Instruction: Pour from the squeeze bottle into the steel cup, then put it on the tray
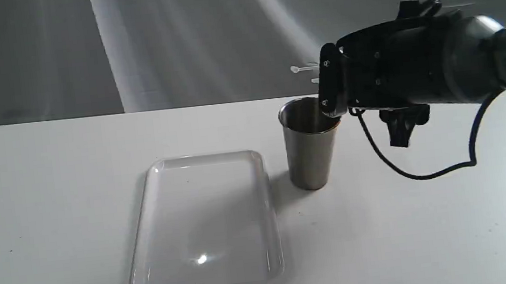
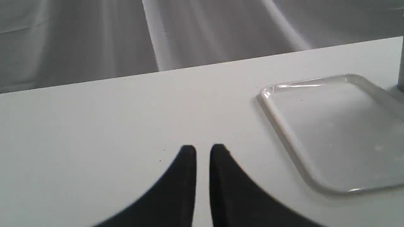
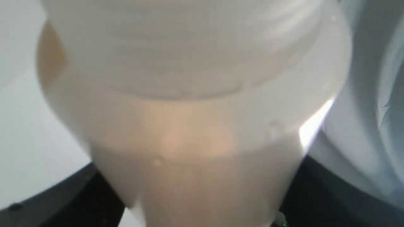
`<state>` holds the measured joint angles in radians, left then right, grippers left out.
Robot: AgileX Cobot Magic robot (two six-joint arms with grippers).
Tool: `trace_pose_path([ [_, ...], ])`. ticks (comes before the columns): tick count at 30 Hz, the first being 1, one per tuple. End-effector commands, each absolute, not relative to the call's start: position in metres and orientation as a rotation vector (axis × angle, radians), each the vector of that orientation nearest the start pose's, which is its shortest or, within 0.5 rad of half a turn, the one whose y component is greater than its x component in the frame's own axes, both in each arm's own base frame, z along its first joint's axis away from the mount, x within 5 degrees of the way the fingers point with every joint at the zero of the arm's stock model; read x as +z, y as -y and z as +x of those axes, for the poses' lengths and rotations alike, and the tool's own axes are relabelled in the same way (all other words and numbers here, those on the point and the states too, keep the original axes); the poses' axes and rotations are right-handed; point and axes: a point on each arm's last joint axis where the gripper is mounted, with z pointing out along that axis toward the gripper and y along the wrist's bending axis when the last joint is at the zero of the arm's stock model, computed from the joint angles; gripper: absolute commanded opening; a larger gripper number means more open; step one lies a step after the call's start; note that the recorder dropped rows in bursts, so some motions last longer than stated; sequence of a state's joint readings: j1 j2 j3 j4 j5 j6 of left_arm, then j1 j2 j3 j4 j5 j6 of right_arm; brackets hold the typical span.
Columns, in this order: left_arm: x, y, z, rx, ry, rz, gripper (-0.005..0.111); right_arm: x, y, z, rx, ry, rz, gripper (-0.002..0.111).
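Note:
The steel cup (image 1: 309, 148) stands upright on the table just right of the white tray (image 1: 204, 213), which holds nothing. My right gripper (image 1: 330, 83) hangs at the cup's rim, shut on the squeeze bottle. In the exterior view the gripper hides the bottle's body; only its thin cap strap (image 1: 302, 68) sticks out above the cup. Close up in the right wrist view, the squeeze bottle (image 3: 195, 126) is whitish with an amber tint and fills the picture. My left gripper (image 2: 203, 150) hovers over bare table left of the tray (image 2: 334, 132), shut on nothing.
The white table (image 1: 53, 205) runs back to a far edge with a grey draped cloth (image 1: 176, 42) behind it. A dark cable (image 1: 425, 173) hangs from the right arm above the table, right of the cup. The cup's side (image 2: 401, 72) shows at the left wrist view's border.

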<state>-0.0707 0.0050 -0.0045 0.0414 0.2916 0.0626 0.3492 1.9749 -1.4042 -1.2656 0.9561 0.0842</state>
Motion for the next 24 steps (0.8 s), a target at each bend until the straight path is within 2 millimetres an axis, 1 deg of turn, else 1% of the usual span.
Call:
trace_pose_path([
  [1,0.1874,0.0029,0.0546,0.032,-1.762,0.147,0.008,0.2400,-0.0741,0.4160,-1.458,-2.083,-1.187,0.051],
  [4,0.1874,0.0029,0.0546,0.032,-1.762,0.147,0.008,0.2414,-0.0740,0.4167,-1.479,-2.060,-1.200,0.051],
  [9,0.1874,0.0029,0.0546,0.032,-1.762,0.147,0.008,0.2420,-0.0749,0.4167,-1.519,-2.028,-1.291,0.051],
  [12,0.1874,0.0029,0.0546,0.032,-1.762,0.147,0.008,0.2447,-0.0772,0.4171,-1.559,-1.986,-1.306,0.051],
  [24,0.1874,0.0029,0.0546,0.032,-1.762,0.147,0.008,0.2475,-0.0774,0.4164,-1.656,-1.926,-1.432,0.051],
])
